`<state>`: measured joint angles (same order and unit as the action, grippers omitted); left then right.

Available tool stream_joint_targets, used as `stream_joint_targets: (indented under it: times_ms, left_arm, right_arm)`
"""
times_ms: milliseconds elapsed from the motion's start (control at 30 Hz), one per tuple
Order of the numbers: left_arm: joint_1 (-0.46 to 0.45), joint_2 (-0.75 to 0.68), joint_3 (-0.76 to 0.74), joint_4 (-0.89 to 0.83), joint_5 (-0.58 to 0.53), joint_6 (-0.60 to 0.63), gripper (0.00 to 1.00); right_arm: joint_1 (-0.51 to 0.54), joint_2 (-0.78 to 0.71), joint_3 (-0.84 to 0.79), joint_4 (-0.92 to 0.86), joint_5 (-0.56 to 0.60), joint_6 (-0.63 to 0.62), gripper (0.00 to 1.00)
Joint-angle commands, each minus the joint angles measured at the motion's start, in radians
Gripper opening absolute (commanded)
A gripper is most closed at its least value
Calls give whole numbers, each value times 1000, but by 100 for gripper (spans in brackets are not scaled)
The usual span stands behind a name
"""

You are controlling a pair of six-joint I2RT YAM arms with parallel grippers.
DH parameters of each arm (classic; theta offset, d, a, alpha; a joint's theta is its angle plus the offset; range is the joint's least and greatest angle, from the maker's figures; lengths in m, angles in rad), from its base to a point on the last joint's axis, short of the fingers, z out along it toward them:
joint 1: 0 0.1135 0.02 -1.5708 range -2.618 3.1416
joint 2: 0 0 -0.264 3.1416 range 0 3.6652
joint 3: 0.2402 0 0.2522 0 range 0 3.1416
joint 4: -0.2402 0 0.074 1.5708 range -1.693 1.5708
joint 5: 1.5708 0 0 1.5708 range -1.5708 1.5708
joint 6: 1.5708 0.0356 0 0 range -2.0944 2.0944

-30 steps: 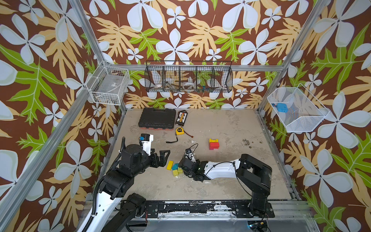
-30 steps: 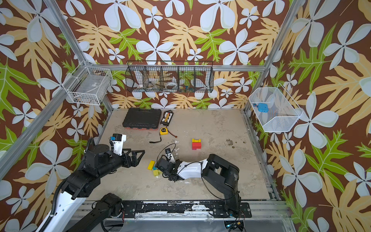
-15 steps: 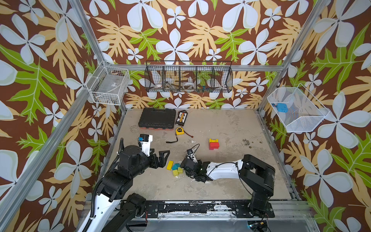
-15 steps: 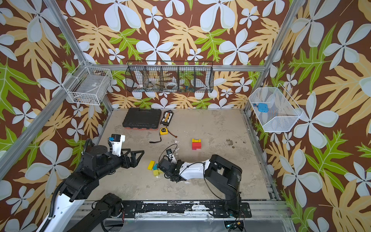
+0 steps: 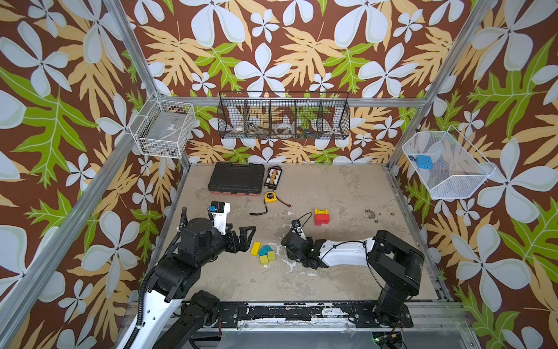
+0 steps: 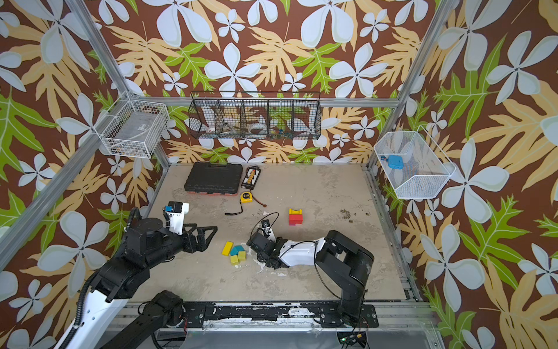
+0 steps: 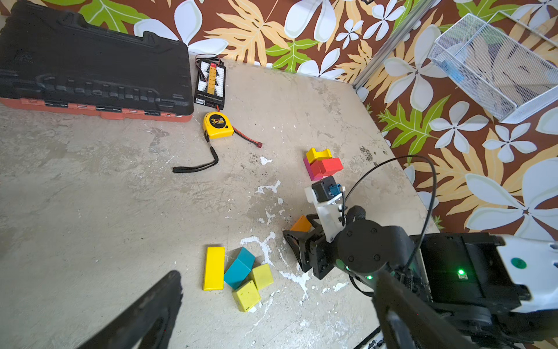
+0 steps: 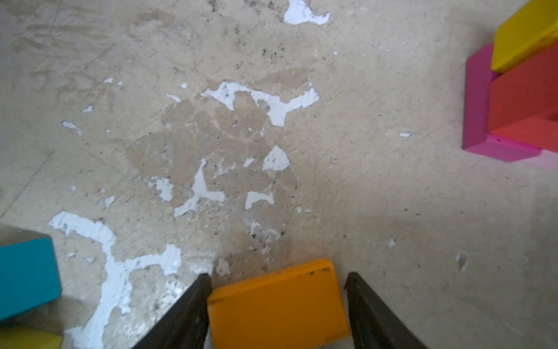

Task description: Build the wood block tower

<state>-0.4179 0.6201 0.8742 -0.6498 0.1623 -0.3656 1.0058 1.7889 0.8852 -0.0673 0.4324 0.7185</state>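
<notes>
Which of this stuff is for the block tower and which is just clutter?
Job: started tower, orange block, yellow brick, teal block, lime cube, second lime cube.
Clutter: black tool case, tape measure, connector board, black wire basket, white wire basket, white mesh basket.

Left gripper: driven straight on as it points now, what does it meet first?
Probably the right gripper: the open left gripper aims towards it. Height unclear; it may pass over.
</notes>
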Motion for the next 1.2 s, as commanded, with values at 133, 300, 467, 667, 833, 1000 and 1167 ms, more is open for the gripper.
stream_joint_targets:
  times_ms: [133,300,467,667,833,1000,1167]
  left_arm:
    - [1,-5,6,15,10,2,100]
    - [1,-13,6,15,7,1,100]
    - [1,-6,5,13,4,0,100]
    - [0,-3,5,13,5,-1,100]
    - [1,-1,4,13,7,1,100]
    - [0,1,3,14,10,1,100]
    - [1,-2,4,15,14,2,100]
  right_arm:
    - [-1,-22,-28,-61,-53,-55,76]
    - [0,-42,-43,-51,-68,-73,76]
    - [3,-71,-77,-8,-110,-98,76]
    - [4,-85,-86,-1,-111,-109,76]
    - [30,-90,-80,9,-107,-125,75]
    - [56,-80,-58,-3,-100,-129,74]
    - [62,-80,-57,-16,-71,-118,73]
